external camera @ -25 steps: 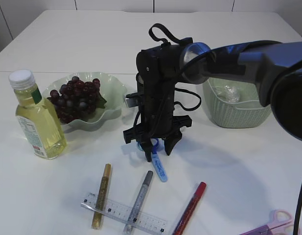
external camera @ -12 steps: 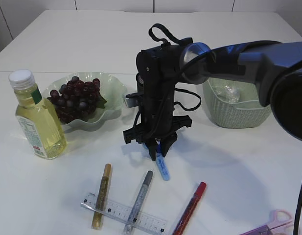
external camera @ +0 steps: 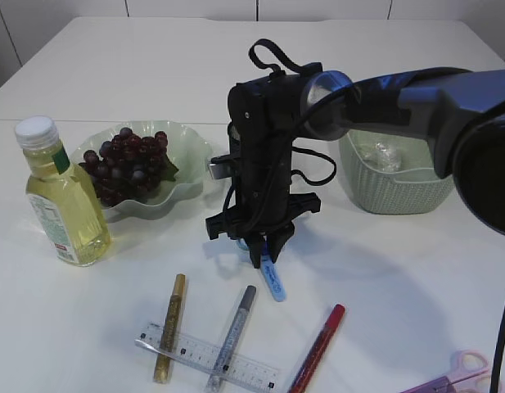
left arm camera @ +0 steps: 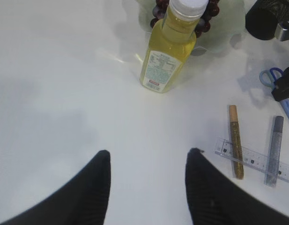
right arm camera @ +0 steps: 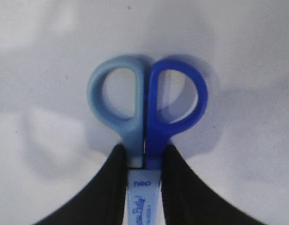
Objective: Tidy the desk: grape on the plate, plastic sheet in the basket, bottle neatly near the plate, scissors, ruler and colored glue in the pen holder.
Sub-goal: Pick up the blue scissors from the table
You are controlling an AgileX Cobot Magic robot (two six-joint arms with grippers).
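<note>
Right wrist view shows the right hand (right arm camera: 143, 187) clamped on the blue scissors (right arm camera: 146, 112) just below the handle loops, the pair lying flat on the white table (external camera: 399, 270). On the green plate (external camera: 191, 155), grapes (external camera: 128, 164) already sit in place and the yellow bottle (external camera: 62, 196) stands upright just left of it. Right of the plate, a green basket (external camera: 391, 192) holds something clear, likely the plastic sheet. In front of the plate, gold (external camera: 169, 327), silver (external camera: 232, 336) and red (external camera: 317, 348) glue pens and a clear ruler (external camera: 207, 356) still wait; the dark pen holder behind the arm is largely hidden. The left hand (left arm camera: 146, 187) hovers apart, empty.
</note>
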